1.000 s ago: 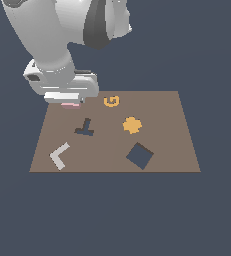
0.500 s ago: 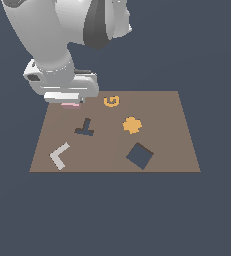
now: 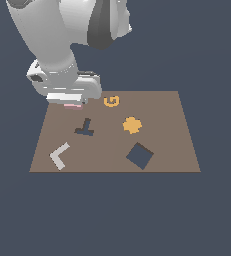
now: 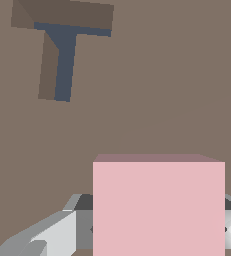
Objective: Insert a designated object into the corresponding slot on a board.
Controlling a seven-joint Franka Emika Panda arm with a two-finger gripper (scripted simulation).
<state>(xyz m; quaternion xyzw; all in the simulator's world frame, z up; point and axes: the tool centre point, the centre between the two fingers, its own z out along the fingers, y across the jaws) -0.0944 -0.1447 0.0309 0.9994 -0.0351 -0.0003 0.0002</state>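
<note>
The designated object, a pale-pink square block [image 4: 158,207], lies between my fingers in the wrist view. A grey finger [image 4: 57,232] presses against each side of it. In the exterior view only a pink sliver of the block [image 3: 73,105] shows under my gripper [image 3: 73,103], at the far corner of the brown board [image 3: 167,130] on the exterior view's left. The gripper is shut on the block. The slot [image 3: 139,155], a dark navy diamond-turned square, lies well away, near the board's front edge towards the exterior view's right.
A dark T-shaped cut-out [image 3: 85,128] lies close to the gripper and also shows in the wrist view as the T cut-out [image 4: 62,55]. An orange blob [image 3: 132,125], an orange G-shaped piece [image 3: 111,101] and a grey L-shaped piece [image 3: 60,155] rest on the board.
</note>
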